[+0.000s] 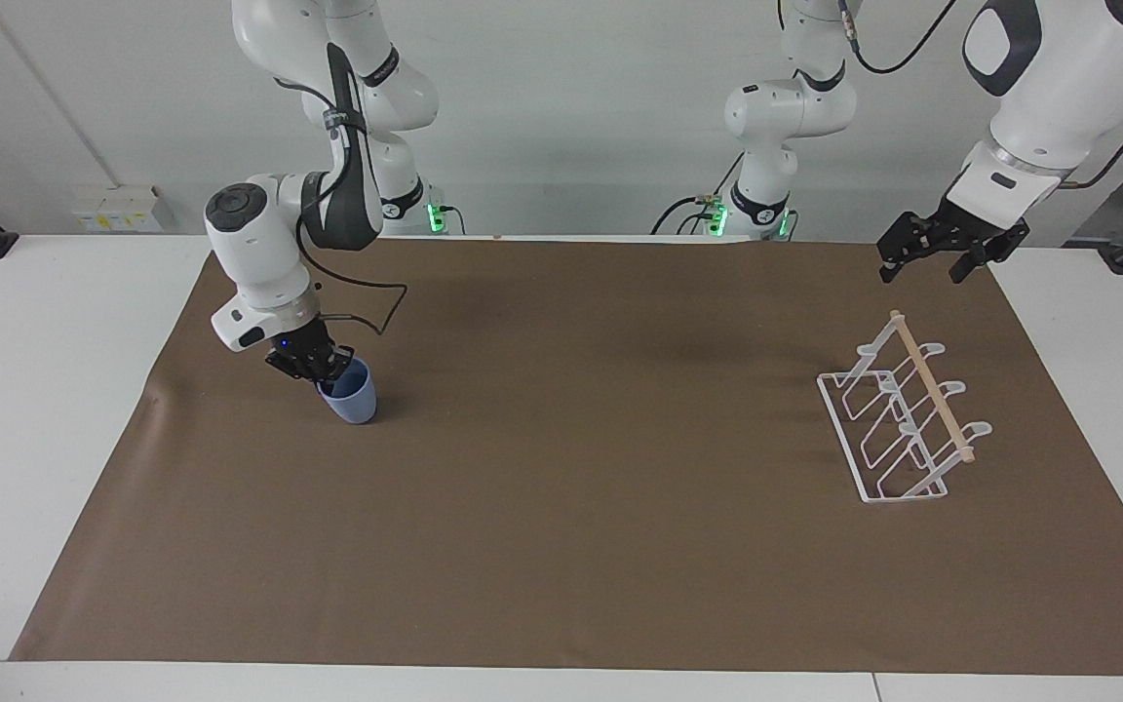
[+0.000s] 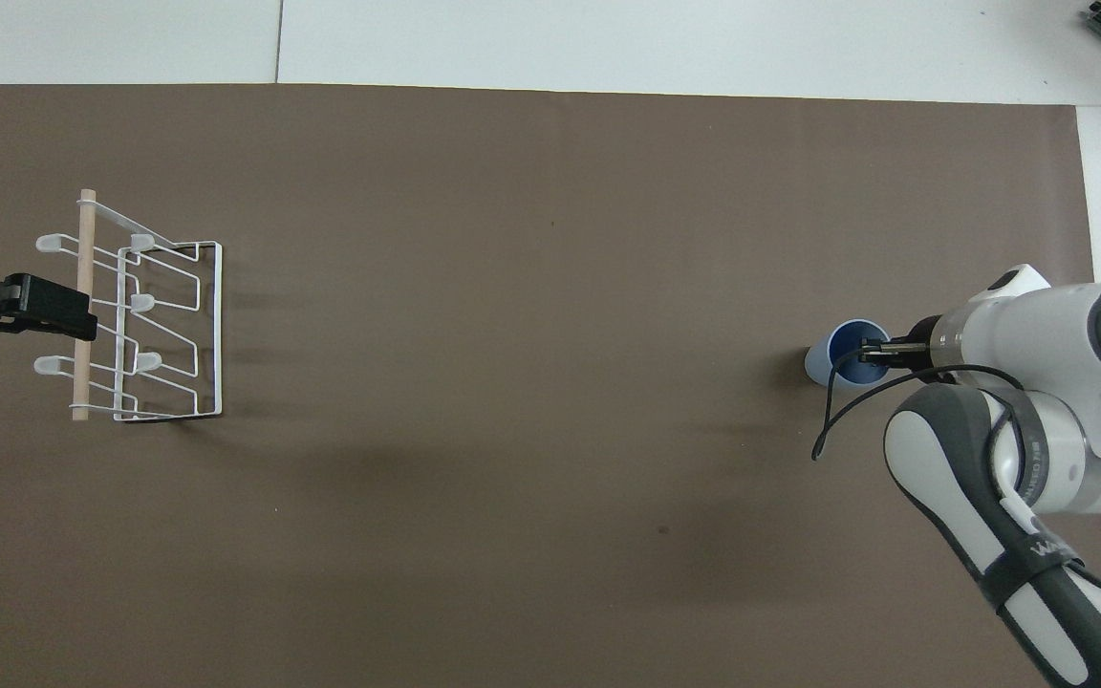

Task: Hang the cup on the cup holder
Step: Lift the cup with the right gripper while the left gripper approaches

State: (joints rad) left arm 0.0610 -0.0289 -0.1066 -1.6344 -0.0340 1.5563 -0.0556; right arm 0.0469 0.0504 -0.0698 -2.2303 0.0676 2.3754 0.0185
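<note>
The light-blue cup (image 1: pixel 354 398) is tilted on the brown mat at the right arm's end of the table, its mouth showing in the overhead view (image 2: pixel 847 349). My right gripper (image 1: pixel 325 368) is shut on the cup's rim, one finger inside it (image 2: pixel 874 352). The white wire cup holder (image 1: pixel 898 424) with its wooden rod (image 1: pixel 932 385) stands at the left arm's end (image 2: pixel 159 325), with no cup on it. My left gripper (image 1: pixel 924 261) hangs open in the air over the holder's rod (image 2: pixel 84 258), apart from it.
A brown mat (image 1: pixel 561 507) covers most of the white table (image 1: pixel 35 390). A black cable (image 1: pixel 381 302) loops from the right arm's wrist just above the mat, nearer to the robots than the cup.
</note>
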